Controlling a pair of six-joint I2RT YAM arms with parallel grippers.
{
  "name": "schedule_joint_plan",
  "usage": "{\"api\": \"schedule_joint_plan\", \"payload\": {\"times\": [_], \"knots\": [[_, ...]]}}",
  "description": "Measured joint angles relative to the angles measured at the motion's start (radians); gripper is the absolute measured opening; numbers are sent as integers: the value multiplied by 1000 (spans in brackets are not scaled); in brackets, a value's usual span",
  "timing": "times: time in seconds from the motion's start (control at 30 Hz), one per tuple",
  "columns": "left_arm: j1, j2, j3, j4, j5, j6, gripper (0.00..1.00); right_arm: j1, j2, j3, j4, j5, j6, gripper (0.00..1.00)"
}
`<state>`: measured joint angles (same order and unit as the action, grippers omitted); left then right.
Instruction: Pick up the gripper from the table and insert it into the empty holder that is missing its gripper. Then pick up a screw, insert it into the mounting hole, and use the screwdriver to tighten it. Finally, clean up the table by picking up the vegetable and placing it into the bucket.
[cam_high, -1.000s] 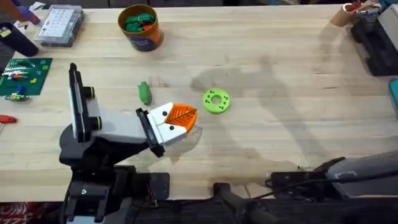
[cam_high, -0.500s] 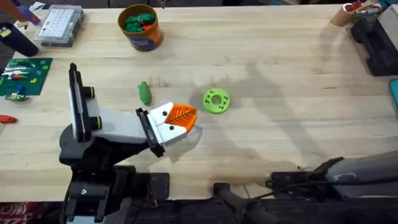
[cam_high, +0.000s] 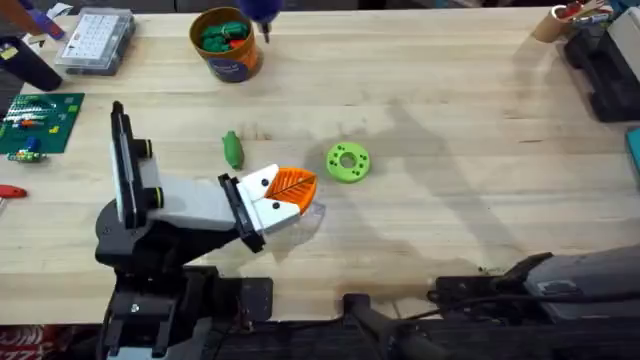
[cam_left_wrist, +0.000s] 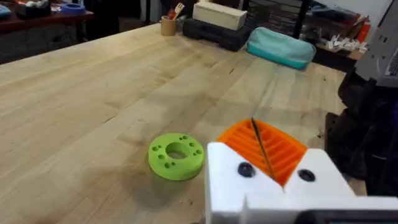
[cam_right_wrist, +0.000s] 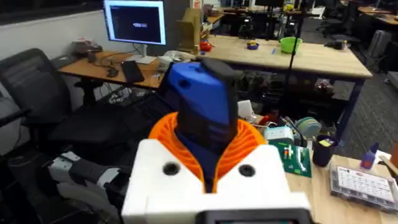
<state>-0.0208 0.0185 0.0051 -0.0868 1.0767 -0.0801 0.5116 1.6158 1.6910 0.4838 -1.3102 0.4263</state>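
One small dark-green toy vegetable (cam_high: 232, 149) is seen lying on the wooden table (cam_high: 450, 130), left of one flat lime-green ring (cam_high: 348, 162). One yellow-orange bucket (cam_high: 226, 44) stands at the back, left of centre. The left gripper (cam_high: 290, 192) is closed, nothing held. One bright-blue screwdriver (cam_right_wrist: 200, 112) is clamped in the right gripper (cam_right_wrist: 214, 163).
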Motion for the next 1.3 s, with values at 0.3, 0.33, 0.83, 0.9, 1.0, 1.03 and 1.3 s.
{"api": "schedule_joint_plan", "payload": {"times": [0.3, 0.33, 0.83, 0.9, 1.0, 1.03, 1.3], "knots": [[0, 0, 0, 0, 0, 0, 15, 10, -77, -167, 131, 20, 3, 45], [0, 0, 0, 0, 0, 0, 15, 10, -82, -177, 143, 22, 7, 44], [0, 0, 0, 0, 0, 0, 15, 55, -91, -296, 262, 62, 38, 44], [0, 0, 0, 0, 0, 0, 15, 59, -91, -296, 271, 67, 38, 42], [0, 0, 0, 0, 0, 0, 15, 71, -91, -307, 302, 72, 44, 45], [0, 0, 0, 0, 0, 0, 15, 75, -91, -317, 319, 75, 48, 44], [0, 0, 0, 0, 0, 0, 15, 88, -91, -427, 569, 100, 161, 43]]}}
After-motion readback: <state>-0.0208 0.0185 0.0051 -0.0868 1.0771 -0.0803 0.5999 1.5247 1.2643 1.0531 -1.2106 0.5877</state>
